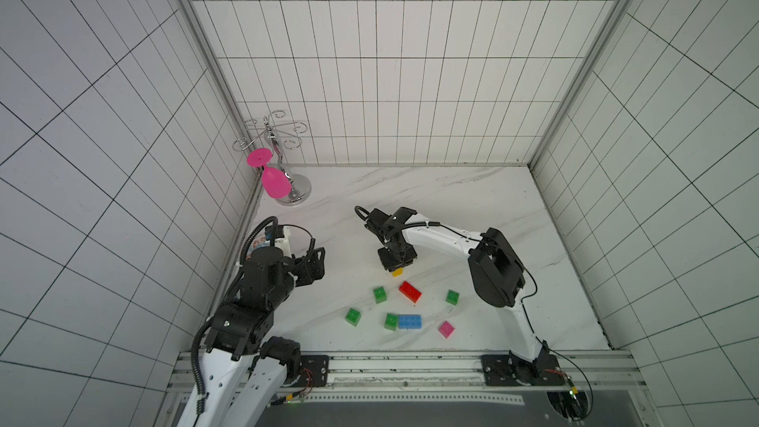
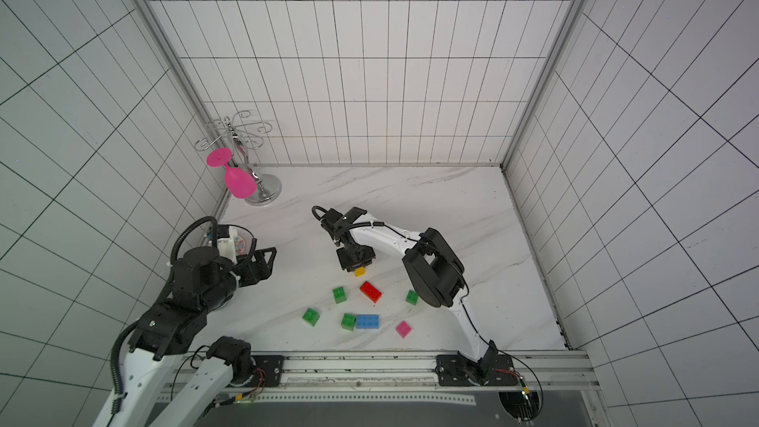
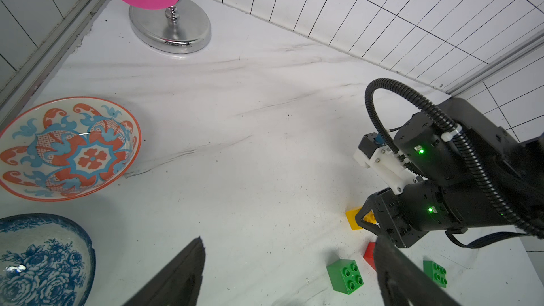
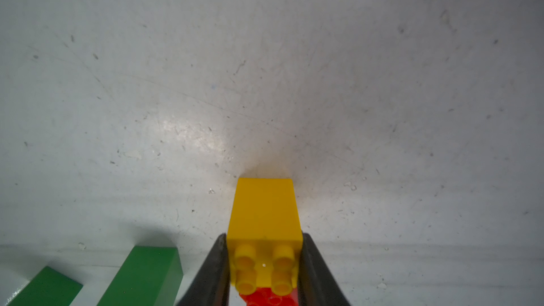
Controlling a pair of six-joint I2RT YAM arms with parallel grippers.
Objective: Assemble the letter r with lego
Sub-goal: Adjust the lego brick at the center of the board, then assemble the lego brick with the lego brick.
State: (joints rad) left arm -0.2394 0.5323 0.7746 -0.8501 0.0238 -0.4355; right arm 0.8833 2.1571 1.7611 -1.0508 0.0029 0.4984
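White tiled walls close three sides of a marble-look table [image 1: 451, 199], and a metal rail [image 1: 410, 363] runs along its near edge. In both top views the far half of the table lies open. A chrome glass stand [image 1: 296, 193] fills the far left corner, with a pink glass [image 1: 274, 184] hanging upside down from it.

The lego lies loose near the rail: a red brick [image 1: 410, 291], a blue brick [image 1: 409, 321], a pink brick [image 1: 446, 329] and four green cubes [image 1: 380, 294] [image 1: 452, 296] [image 1: 353, 316] [image 1: 391, 321]. One green cube touches the blue brick's end. The right gripper [image 1: 396, 267] points down at the yellow brick [image 1: 397, 272], just beyond the red brick, and its body hides the fingers here. The left gripper [image 1: 316, 262] hangs by the left wall, well apart from the lego.

The left wrist view adds what that arm covers from above: an orange-and-blue bowl [image 3: 138, 139] and a blue floral bowl [image 3: 85, 239] beside the wall. Its own fingers [image 3: 182, 272] stand wide apart with nothing between them, over bare table.

Only the right wrist view settles the grip. Both fingers [image 4: 216, 263] press on opposite sides of the yellow brick [image 4: 265, 213], which stands studs up on the table. The red brick [image 4: 270, 298] is close by, and open, scuffed table lies beyond.
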